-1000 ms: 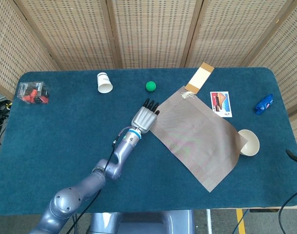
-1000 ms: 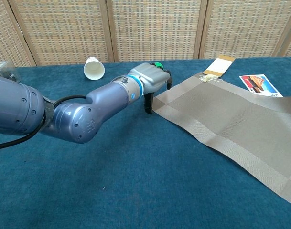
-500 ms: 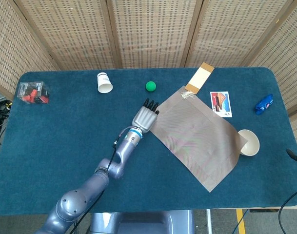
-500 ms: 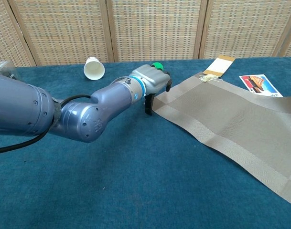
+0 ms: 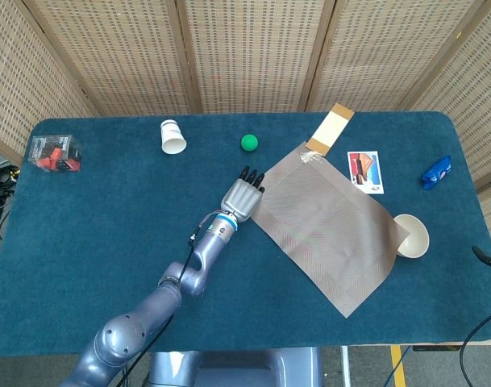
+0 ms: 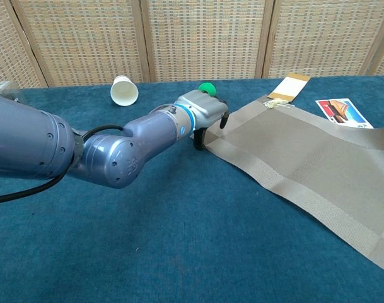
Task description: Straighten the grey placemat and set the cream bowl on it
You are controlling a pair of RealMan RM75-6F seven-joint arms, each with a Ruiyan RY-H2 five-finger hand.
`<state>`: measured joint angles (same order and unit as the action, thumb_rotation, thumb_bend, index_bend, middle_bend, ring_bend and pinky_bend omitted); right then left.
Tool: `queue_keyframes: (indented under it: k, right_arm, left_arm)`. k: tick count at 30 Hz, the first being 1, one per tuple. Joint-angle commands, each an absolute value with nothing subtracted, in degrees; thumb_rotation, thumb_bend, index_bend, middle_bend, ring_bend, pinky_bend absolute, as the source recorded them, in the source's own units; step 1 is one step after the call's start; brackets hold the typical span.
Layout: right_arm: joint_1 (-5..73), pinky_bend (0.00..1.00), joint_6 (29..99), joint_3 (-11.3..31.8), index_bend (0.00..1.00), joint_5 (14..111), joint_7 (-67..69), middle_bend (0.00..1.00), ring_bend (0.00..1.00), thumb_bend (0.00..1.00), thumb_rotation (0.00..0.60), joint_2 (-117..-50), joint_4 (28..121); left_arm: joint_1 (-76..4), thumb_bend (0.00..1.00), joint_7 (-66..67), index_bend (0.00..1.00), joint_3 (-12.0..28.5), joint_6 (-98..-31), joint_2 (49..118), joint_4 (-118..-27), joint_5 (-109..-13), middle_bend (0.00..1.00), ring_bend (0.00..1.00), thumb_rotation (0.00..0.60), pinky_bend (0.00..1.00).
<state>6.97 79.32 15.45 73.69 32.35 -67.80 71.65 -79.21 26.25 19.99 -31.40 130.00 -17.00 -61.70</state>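
Note:
The grey placemat (image 5: 326,226) lies skewed on the blue table, running from the upper middle down to the right; in the chest view the placemat (image 6: 305,158) fills the right side. The cream bowl (image 5: 414,236) sits at the mat's right corner, which overlaps its rim. My left hand (image 5: 243,193) is at the mat's left edge, palm down. In the chest view the left hand (image 6: 203,113) has its fingers curved down onto that edge and the thumb right beside it; no lifted fold shows. Only a fingertip of my right hand is in sight, at the head view's right edge.
A white paper cup (image 5: 172,136) lies on its side at the back left, with a green ball (image 5: 249,143) near it. A cardboard tag (image 5: 331,127), a picture card (image 5: 365,172) and a blue object (image 5: 436,172) lie at the back right. A red packet (image 5: 55,153) is far left.
My left hand has shifted slightly right, so its fingers and thumb now reach the mat's edge. The mat and bowl have not moved.

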Motion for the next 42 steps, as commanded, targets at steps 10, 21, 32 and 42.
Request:
queue_keyframes:
  k: [10, 21, 32, 42]
  right_arm:
    - [6.71, 0.00, 80.06, 15.47, 0.07, 74.32, 32.79, 0.00, 0.00, 0.20, 0.600, -67.43, 72.43]
    - [6.68, 0.00, 80.45, 15.61, 0.08, 74.53, 33.18, 0.00, 0.00, 0.20, 0.600, -67.56, 72.35]
    - [6.73, 0.00, 80.30, 15.60, 0.09, 74.60, 33.56, 0.00, 0.00, 0.20, 0.600, -67.67, 72.13]
    - [6.72, 0.00, 80.60, 15.46, 0.09, 74.93, 33.04, 0.00, 0.00, 0.20, 0.600, -67.67, 72.43]
  left_arm:
    - [-79.05, 0.48, 26.49, 0.37, 18.10, -32.58, 130.00, -17.95, -59.49, 0.00, 0.00, 0.600, 0.00]
    - [-78.94, 0.48, 26.81, 0.68, 17.08, -33.64, 130.00, -18.12, -58.04, 0.00, 0.00, 0.600, 0.00]
    - [-78.15, 0.48, 26.80, 0.77, 16.13, -34.25, 130.00, -17.59, -57.45, 0.00, 0.00, 0.600, 0.00]
    - [-75.73, 0.48, 23.06, 0.80, 14.10, -37.44, 130.00, -17.52, -61.29, 0.00, 0.00, 0.600, 0.00]
